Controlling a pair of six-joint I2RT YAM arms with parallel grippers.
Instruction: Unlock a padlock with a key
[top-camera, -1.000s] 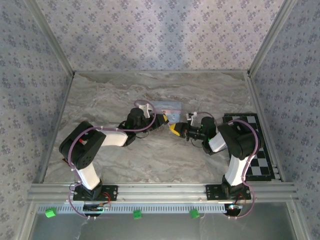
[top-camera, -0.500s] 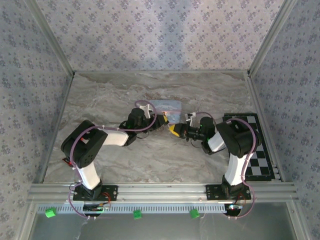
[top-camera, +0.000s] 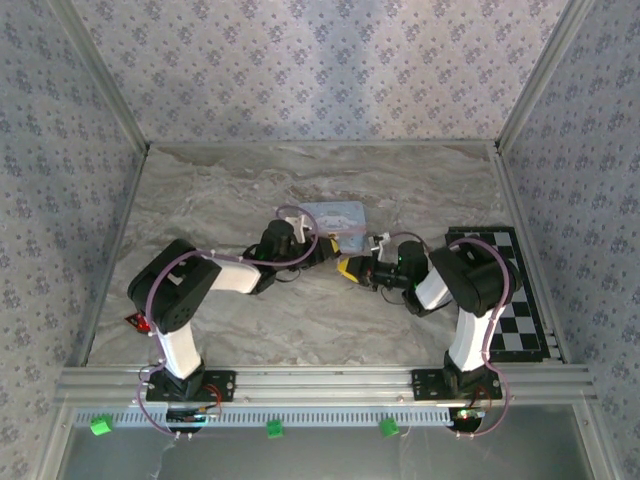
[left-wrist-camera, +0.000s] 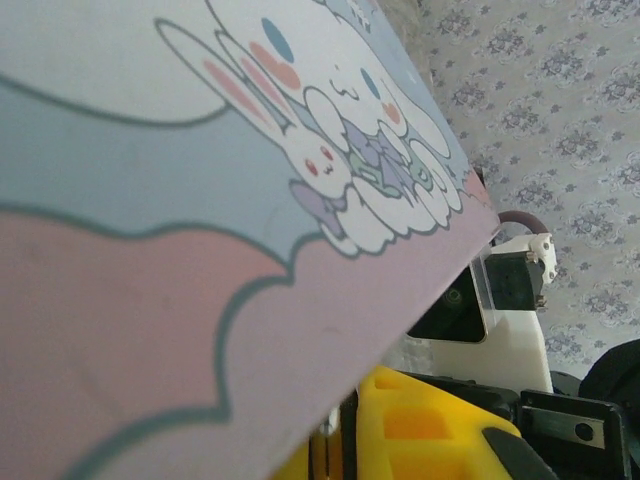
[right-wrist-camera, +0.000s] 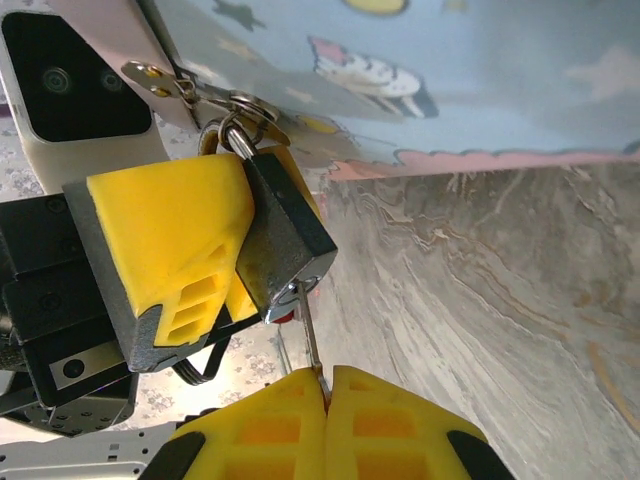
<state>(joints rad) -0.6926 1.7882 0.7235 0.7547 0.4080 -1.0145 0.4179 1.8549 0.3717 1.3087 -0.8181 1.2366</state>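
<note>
Right claw pinches the key, bow hidden between its fingers, blade tip buried in the padlock, which the left claw grips.

Soft, even light covers my desk, shadows faint and short. The cartoon tin blurs close to my left wrist camera; the right wrist view is crisp and bright.

Padlock near-black — tin pale blue, cartoon-printed — right claw yellow.
</note>
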